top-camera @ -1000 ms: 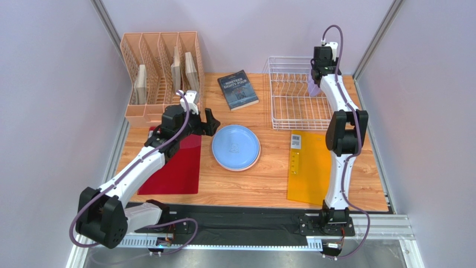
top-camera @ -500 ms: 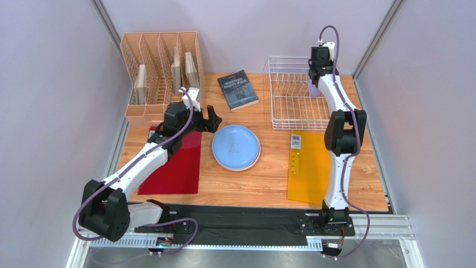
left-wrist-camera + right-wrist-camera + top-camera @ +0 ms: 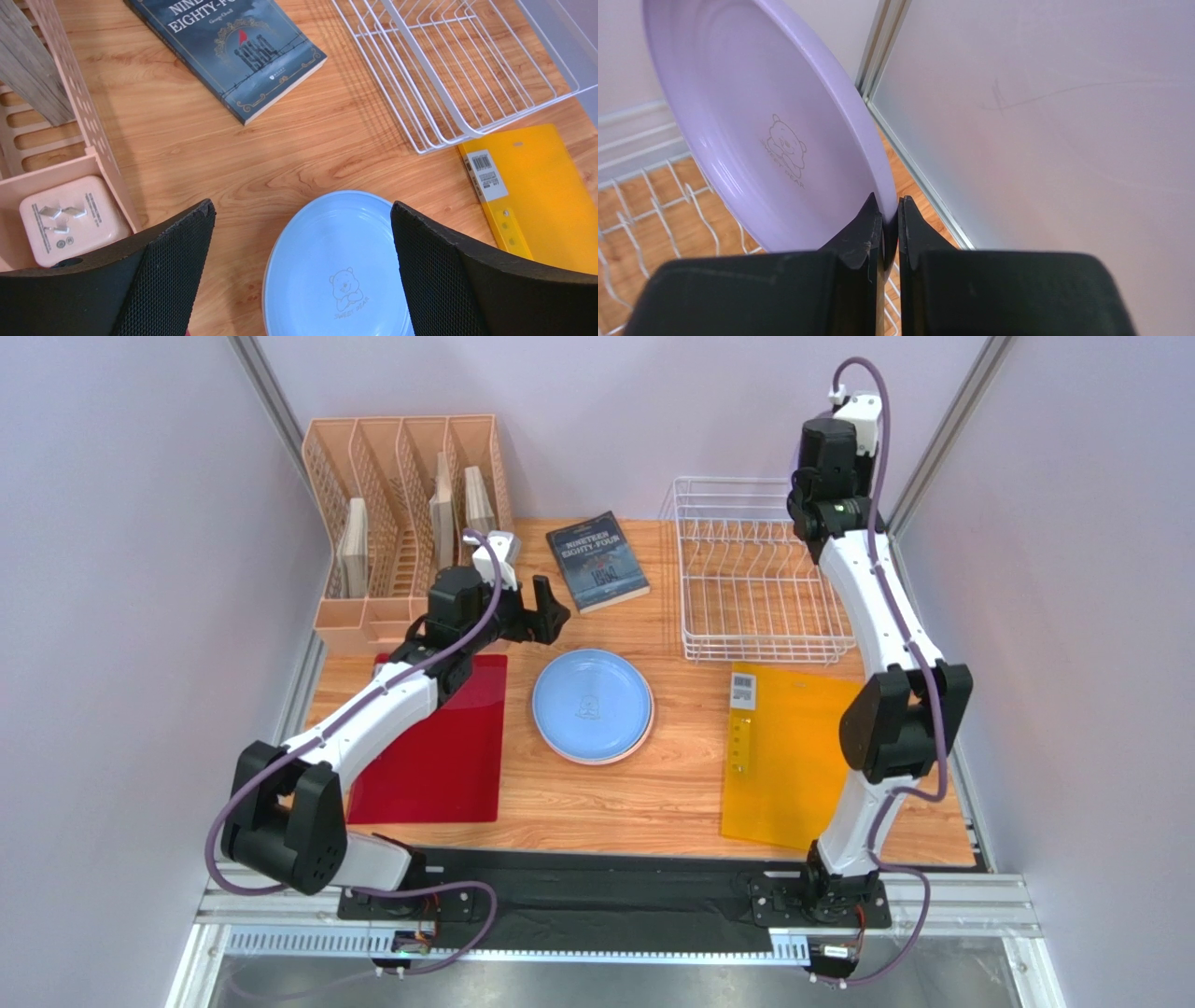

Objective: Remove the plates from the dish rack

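1. Right wrist view: right pincer clamps the lavender plate by its rim, raised above the dish rack.
2. I judge it light, stiff and slick; a rim pinch may pivot.
3. Over the blue plate, left pincer stands open.

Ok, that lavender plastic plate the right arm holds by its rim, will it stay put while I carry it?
Likely stiff and light: the round lavender plastic plate shows no sag though held only at its rim. It could pivot or slip, since the right fingers pinch just a narrow strip of smooth, glossy edge. Slow moves seem wise.
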Robot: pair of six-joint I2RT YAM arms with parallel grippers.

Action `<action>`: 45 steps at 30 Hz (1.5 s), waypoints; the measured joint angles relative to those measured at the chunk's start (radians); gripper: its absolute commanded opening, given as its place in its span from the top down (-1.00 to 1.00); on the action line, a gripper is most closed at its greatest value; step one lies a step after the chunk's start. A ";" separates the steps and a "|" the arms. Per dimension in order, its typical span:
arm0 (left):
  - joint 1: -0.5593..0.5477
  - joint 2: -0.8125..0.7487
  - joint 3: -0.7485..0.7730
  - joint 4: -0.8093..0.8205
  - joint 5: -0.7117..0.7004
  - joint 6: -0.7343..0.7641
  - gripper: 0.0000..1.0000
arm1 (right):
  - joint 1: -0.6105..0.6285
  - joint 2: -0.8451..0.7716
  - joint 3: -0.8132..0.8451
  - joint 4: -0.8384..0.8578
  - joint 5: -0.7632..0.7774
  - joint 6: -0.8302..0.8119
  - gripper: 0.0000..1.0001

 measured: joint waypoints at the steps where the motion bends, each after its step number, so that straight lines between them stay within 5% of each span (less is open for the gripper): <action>1: 0.000 0.011 0.010 0.004 0.002 -0.002 -0.99 | 0.005 -0.026 -0.008 0.008 0.005 0.002 0.99; 9: 0.000 0.138 0.142 0.046 0.077 -0.036 -0.99 | 0.019 -0.232 -0.209 -0.024 -0.135 0.123 1.00; 15: 0.000 0.246 0.224 0.128 0.172 -0.082 -0.99 | 0.018 -0.370 -0.405 -0.069 -0.418 0.273 1.00; 16: 0.000 0.291 0.235 0.171 0.218 -0.113 -0.99 | 0.018 -0.411 -0.465 -0.068 -0.560 0.343 1.00; 25: 0.000 0.357 0.227 0.321 0.310 -0.223 -0.99 | 0.021 -0.433 -0.600 -0.014 -0.877 0.494 1.00; 37: -0.001 0.462 0.227 0.470 0.370 -0.331 -0.99 | 0.043 -0.433 -0.682 0.078 -1.104 0.598 1.00; 38: -0.002 0.468 0.227 0.472 0.372 -0.334 -0.91 | 0.048 -0.433 -0.688 0.081 -1.114 0.601 1.00; 41: -0.006 0.476 0.227 0.482 0.380 -0.347 -0.16 | 0.062 -0.429 -0.706 0.094 -1.141 0.609 0.96; 42: -0.007 0.476 0.227 0.485 0.383 -0.347 0.31 | 0.066 -0.429 -0.716 0.100 -1.146 0.612 0.86; 45: -0.012 0.474 0.226 0.506 0.389 -0.347 0.94 | 0.071 -0.428 -0.728 0.104 -1.155 0.612 0.60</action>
